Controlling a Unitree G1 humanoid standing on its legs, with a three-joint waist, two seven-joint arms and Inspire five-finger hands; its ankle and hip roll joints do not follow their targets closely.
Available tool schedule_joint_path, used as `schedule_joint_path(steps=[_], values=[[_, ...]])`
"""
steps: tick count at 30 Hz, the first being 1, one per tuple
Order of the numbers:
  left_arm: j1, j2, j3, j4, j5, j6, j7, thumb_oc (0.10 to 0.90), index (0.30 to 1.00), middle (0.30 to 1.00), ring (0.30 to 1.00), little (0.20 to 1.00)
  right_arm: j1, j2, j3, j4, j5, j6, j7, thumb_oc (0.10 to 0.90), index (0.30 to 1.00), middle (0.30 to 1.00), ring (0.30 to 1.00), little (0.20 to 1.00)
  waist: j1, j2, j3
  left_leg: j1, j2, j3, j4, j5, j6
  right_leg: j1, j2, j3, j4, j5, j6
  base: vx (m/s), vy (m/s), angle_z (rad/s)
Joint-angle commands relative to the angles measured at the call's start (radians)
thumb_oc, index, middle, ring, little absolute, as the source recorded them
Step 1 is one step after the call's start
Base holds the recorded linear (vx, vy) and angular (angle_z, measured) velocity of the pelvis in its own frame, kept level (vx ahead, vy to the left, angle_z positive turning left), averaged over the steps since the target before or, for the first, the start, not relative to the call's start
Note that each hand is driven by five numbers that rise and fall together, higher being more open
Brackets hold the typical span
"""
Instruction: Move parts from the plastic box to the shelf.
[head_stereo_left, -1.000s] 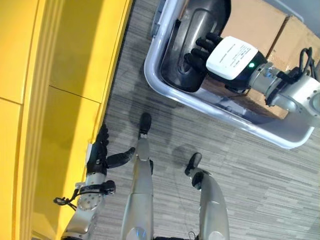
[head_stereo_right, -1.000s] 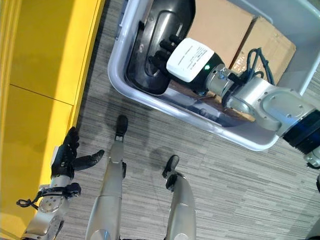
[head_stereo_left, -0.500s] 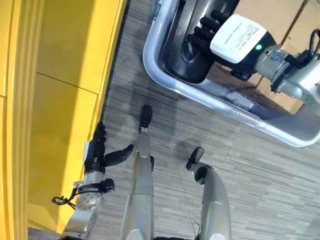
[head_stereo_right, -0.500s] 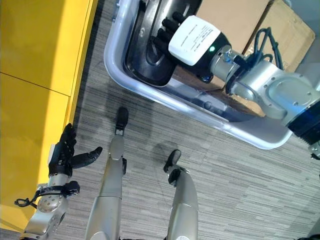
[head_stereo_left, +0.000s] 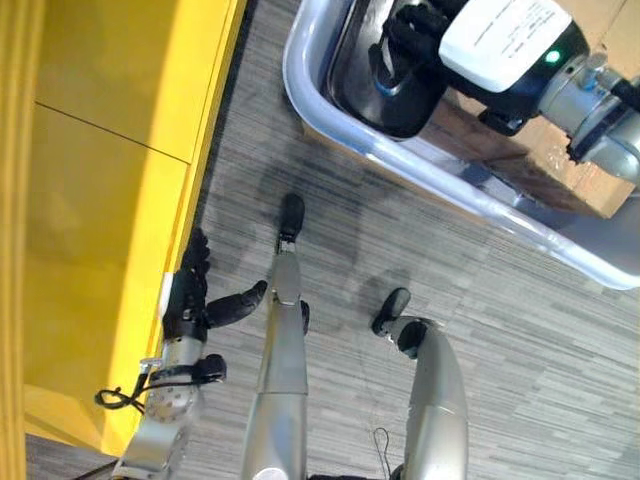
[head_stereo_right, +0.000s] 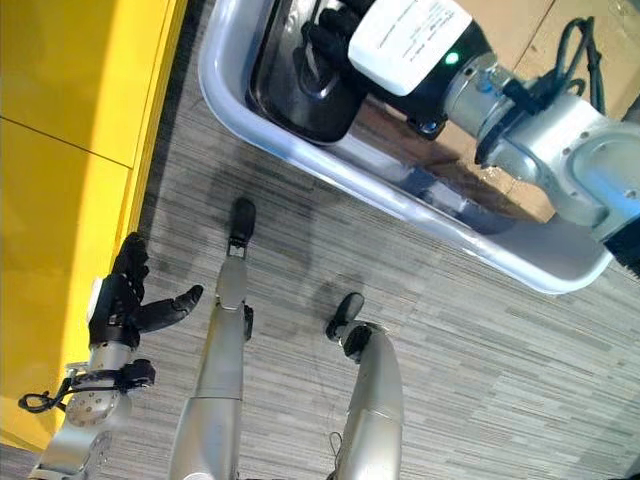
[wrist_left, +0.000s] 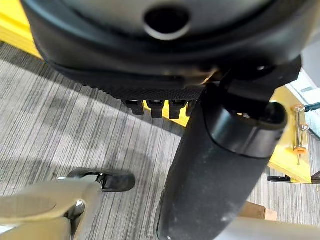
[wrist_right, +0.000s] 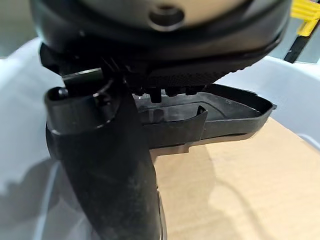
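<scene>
At the upper middle of the frame the right robot hand (head_stereo_left: 415, 35) now holds its fingers open at the black part (head_stereo_left: 375, 85) inside the plastic box (head_stereo_right: 400, 195), lower than before. The left robot hand (head_stereo_left: 195, 295) stays relaxed and holding nothing beside the yellow shelf (head_stereo_left: 100, 200) at lower left.

Perhaps workshop (yellow shelf (head_stereo_left: 110, 200), carpet (head_stereo_left: 520, 350))

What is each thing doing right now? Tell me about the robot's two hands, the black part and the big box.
Right hand: reaching into the box, fingers spread open at the black part.
Black part: in the box, leaning on its wall, not yet gripped by the right hand.
Plastic box: on the floor, open-topped, with cardboard inside.
Left hand: hanging beside the yellow shelf, fingers relaxed, holding nothing.
Yellow shelf: standing at the robot's left.
</scene>
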Motion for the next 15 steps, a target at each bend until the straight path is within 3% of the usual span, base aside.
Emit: schedule_joint_path(steps=[1,15], values=[[0.021,0.001,0.051,-0.043,-0.034,-0.075,0.019,0.900,1.000,1.000,1.000,1.000,-0.006,0.011,0.072,0.239,-0.012,0.080,-0.024,0.412,0.316,0.316,0.316,0.316,0.042,0.040,-0.007,-0.038,0.025,-0.040,0.312,-0.248,0.019,0.039,-0.028,0.068,-0.219,0.162,0.077,0.02,0.007,0.16],[-0.001,0.000,0.033,-0.037,-0.056,-0.080,0.013,0.900,1.000,1.000,1.000,1.000,0.131,0.034,0.016,0.280,-0.063,0.080,-0.031,0.400,0.300,0.300,0.300,0.300,0.037,0.057,-0.007,-0.049,0.033,-0.026,0.338,-0.253,0.010,0.014,-0.039,0.070,-0.186,0.148,0.079,0.00,-0.001,0.09]])
